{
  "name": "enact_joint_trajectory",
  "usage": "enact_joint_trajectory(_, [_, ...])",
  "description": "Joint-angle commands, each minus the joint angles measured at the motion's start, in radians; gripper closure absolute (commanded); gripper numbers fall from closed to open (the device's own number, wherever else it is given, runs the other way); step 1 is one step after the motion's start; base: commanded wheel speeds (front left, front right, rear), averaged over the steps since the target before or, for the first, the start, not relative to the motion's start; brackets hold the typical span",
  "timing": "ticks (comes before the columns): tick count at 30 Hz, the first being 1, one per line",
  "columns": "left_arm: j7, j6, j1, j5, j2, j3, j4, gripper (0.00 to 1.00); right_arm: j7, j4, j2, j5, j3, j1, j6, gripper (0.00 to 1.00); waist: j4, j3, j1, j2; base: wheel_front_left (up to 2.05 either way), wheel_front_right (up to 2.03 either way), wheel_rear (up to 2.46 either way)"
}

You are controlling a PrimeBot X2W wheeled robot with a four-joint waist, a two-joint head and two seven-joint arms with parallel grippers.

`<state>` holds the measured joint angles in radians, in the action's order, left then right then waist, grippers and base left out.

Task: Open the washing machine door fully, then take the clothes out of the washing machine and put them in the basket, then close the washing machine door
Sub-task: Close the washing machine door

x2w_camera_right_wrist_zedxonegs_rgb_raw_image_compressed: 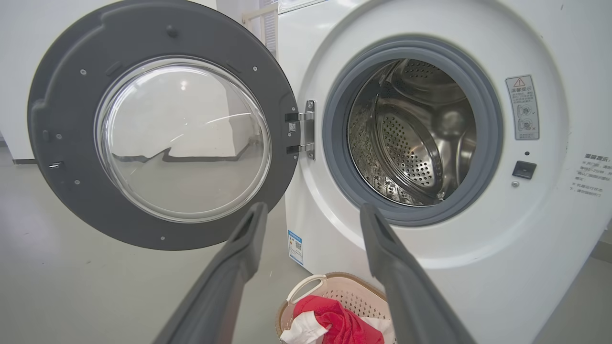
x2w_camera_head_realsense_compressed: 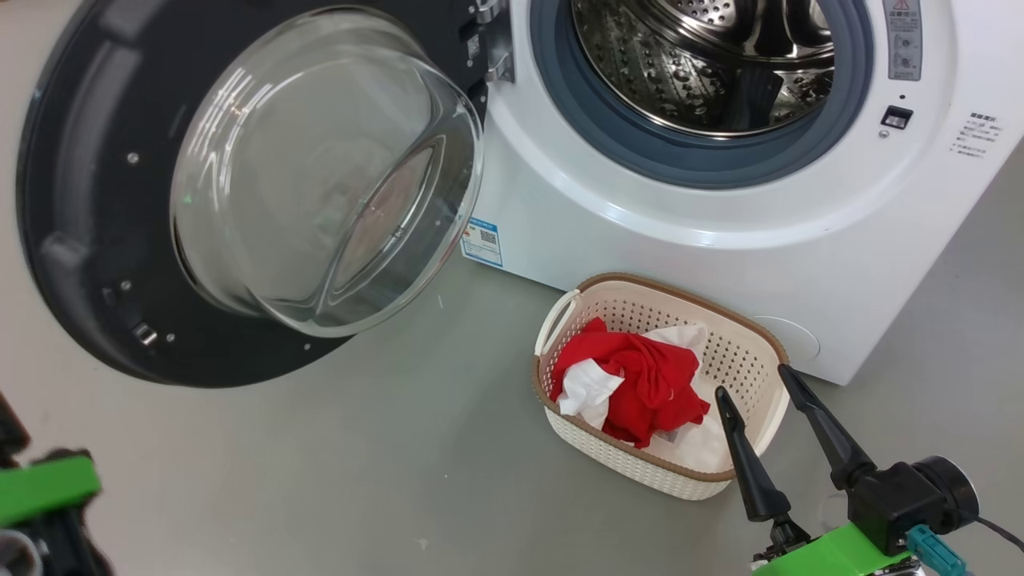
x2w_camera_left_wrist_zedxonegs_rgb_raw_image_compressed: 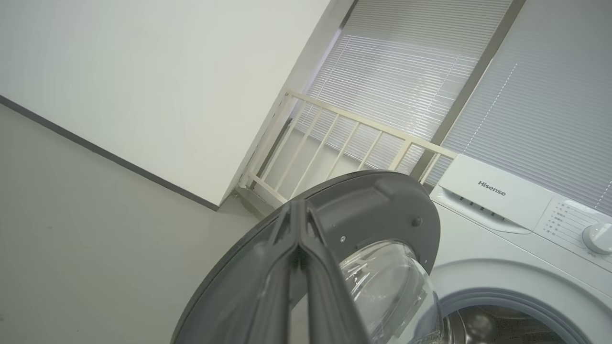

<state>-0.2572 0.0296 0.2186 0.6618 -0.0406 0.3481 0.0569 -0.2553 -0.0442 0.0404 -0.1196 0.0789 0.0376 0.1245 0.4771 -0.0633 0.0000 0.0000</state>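
The washing machine [x2w_camera_head_realsense_compressed: 720,232] stands with its black-rimmed door [x2w_camera_head_realsense_compressed: 88,200] swung wide to the left, glass bowl bulging out. Its steel drum [x2w_camera_right_wrist_zedxonegs_rgb_raw_image_compressed: 416,138] looks bare inside. On the floor in front sits the cream basket [x2w_camera_head_realsense_compressed: 752,344], holding the red and white clothes [x2w_camera_head_realsense_compressed: 640,384]. My right gripper [x2w_camera_head_realsense_compressed: 752,384] hangs open just right of the basket, nothing between its fingers [x2w_camera_right_wrist_zedxonegs_rgb_raw_image_compressed: 239,258]. In the left wrist view my left gripper [x2w_camera_left_wrist_zedxonegs_rgb_raw_image_compressed: 299,205] is shut, fingers pressed together with nothing in them, tips near the door's [x2w_camera_left_wrist_zedxonegs_rgb_raw_image_compressed: 382,210] outer edge; whether they touch it is unclear.
Grey floor [x2w_camera_head_realsense_compressed: 400,464] spreads in front of the machine and under the door. A white wall [x2w_camera_left_wrist_zedxonegs_rgb_raw_image_compressed: 143,86] and a cream railing [x2w_camera_left_wrist_zedxonegs_rgb_raw_image_compressed: 334,138] stand behind the door, with blinds beyond. My left arm's green mount [x2w_camera_head_realsense_compressed: 44,488] shows at the lower left.
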Motion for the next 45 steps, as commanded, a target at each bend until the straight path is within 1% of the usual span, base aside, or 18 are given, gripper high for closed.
enact_joint_trajectory(1, [-0.005,-0.015,0.057,0.023,-0.031,0.046,0.005,1.00,-0.004,0.021,0.010,0.010,0.025,-0.034,0.006,0.00,-0.007,-0.003,0.0000,0.0000,0.00,0.00,0.00])
enact_joint_trajectory(5, [0.009,-0.033,0.161,0.117,-0.064,0.100,0.106,1.00,0.001,0.023,0.012,0.012,0.024,-0.037,0.006,0.00,-0.021,-0.006,0.0000,0.0000,0.00,0.00,0.00])
enact_joint_trajectory(8, [0.052,-0.035,0.241,0.210,-0.091,0.149,0.182,1.00,0.005,0.026,0.016,0.012,0.024,-0.039,0.006,0.00,-0.032,-0.011,0.0000,0.0000,0.00,0.00,0.00])
enact_joint_trajectory(11, [0.111,-0.021,0.319,0.290,-0.127,0.190,0.252,1.00,0.010,0.030,0.022,0.011,0.026,-0.042,0.006,0.00,-0.042,-0.015,0.0000,0.0000,0.00,0.00,0.00])
enact_joint_trajectory(14, [0.165,0.001,0.394,0.351,-0.177,0.228,0.317,1.00,0.016,0.036,0.026,0.010,0.027,-0.043,0.006,0.00,-0.053,-0.020,0.0000,0.0000,0.00,0.00,0.00])
enact_joint_trajectory(17, [0.201,0.015,0.461,0.389,-0.231,0.254,0.385,1.00,0.022,0.043,0.032,0.009,0.028,-0.043,0.006,0.00,-0.062,-0.027,0.0000,0.0000,0.00,0.00,0.00])
enact_joint_trajectory(22, [0.313,0.045,0.558,0.469,-0.292,0.279,0.533,1.00,0.032,0.053,0.048,0.005,0.033,-0.047,0.006,0.00,-0.076,-0.044,0.0000,0.0000,0.00,0.00,0.00])
enact_joint_trajectory(23, [0.313,0.045,0.558,0.469,-0.292,0.279,0.533,1.00,0.032,0.053,0.048,0.005,0.033,-0.047,0.006,0.00,-0.076,-0.044,0.0000,0.0000,0.00,0.00,0.00])
enact_joint_trajectory(25, [0.367,0.055,0.587,0.500,-0.307,0.284,0.591,1.00,0.037,0.058,0.054,0.005,0.037,-0.049,0.006,0.00,-0.082,-0.052,0.0000,0.0000,0.00,0.00,0.00])
enact_joint_trajectory(28, [0.410,0.065,0.617,0.518,-0.332,0.284,0.659,1.00,0.045,0.064,0.065,0.004,0.044,-0.057,0.006,0.00,-0.092,-0.064,0.0000,0.0000,0.00,0.00,0.00])
enact_joint_trajectory(34, [0.458,0.079,0.653,0.533,-0.380,0.289,0.769,1.00,0.054,0.066,0.079,0.000,0.057,-0.068,0.006,0.00,-0.123,-0.071,0.0000,0.0000,0.00,0.00,0.00])
enact_joint_trajectory(40, [0.554,0.063,0.672,0.538,-0.425,0.262,0.838,1.00,0.056,0.068,0.083,-0.002,0.055,-0.064,0.006,0.00,-0.148,-0.073,0.0000,0.0000,0.00,0.00,0.00])
enact_joint_trajectory(45, [0.612,0.052,0.677,0.528,-0.455,0.236,0.871,1.00,0.054,0.067,0.081,-0.004,0.059,-0.063,0.006,0.00,-0.163,-0.071,0.0000,0.0000,0.00,0.00,0.00])
